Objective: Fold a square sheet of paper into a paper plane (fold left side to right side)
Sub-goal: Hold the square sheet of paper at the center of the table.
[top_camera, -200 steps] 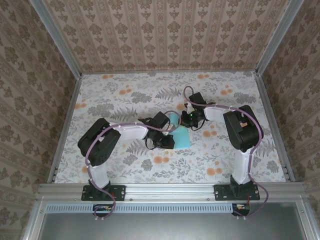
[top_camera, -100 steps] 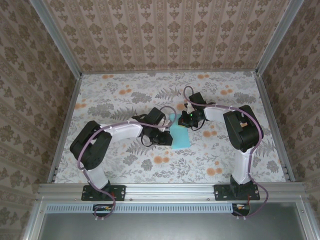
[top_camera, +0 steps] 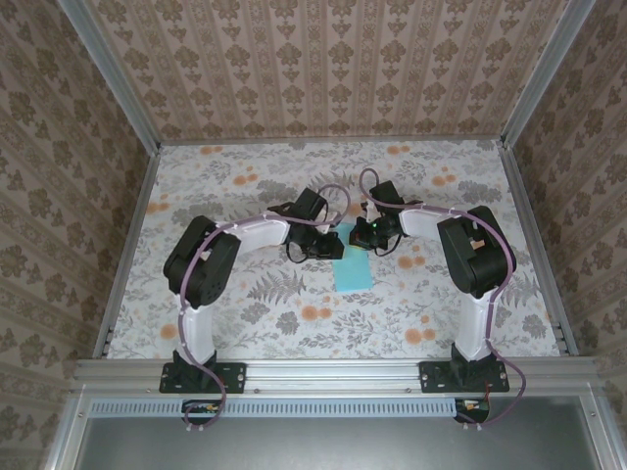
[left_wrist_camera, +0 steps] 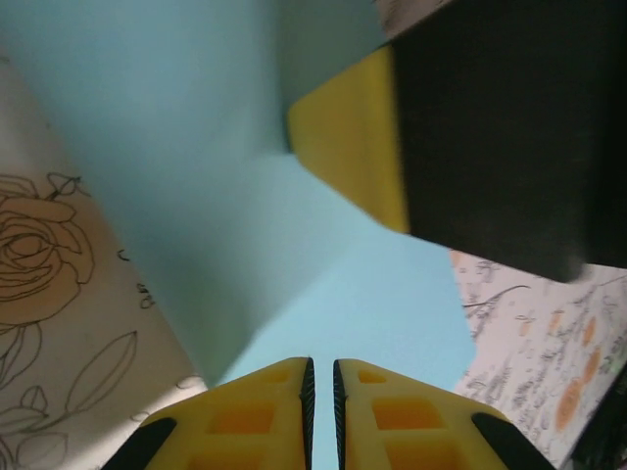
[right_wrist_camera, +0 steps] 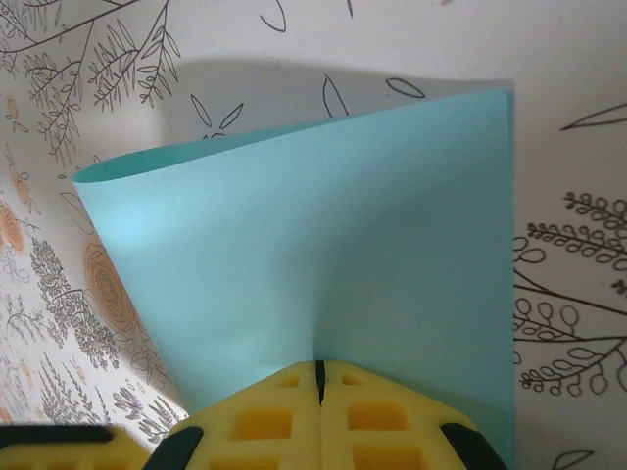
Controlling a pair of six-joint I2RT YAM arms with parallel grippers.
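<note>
Floral-printed worktop (top_camera: 245, 196) spreads across the pen, with wallpaper panels (top_camera: 323, 59) standing along its far, left and right edges and an aluminium rail (top_camera: 333, 370) along the near edge, where both arms are bolted. From overhead I see the square sheet of paper (top_camera: 353, 270) about the middle of the worktop, a little toward the right edge and well clear of every edge and corner. Both arms reach in to it. The left gripper (top_camera: 326, 247) sits at the sheet's left side and the right gripper (top_camera: 365, 235) at its far end, the two heads close to each other.

On my right wrist feed that tool's yellow fingers (right_wrist_camera: 265, 423) are pressed together with no gap, and the cyan sheet (right_wrist_camera: 343, 245) runs straight into their seam, so I read it as clamped on the paper's edge. The sheet is not flat there. Its left part curls up off the worktop in a soft bend and throws a shadow beyond, while its right edge runs straight.

On my left wrist feed the yellow fingertips (left_wrist_camera: 255, 423) stand nearly together with only a thin slit between them. The paper (left_wrist_camera: 196, 147) lies right beyond them, one flap raised on the left. I cannot tell whether any of it is pinched in that slit. The right gripper's yellow pad (left_wrist_camera: 353, 137) and black body show at the upper right, close against the raised paper
</note>
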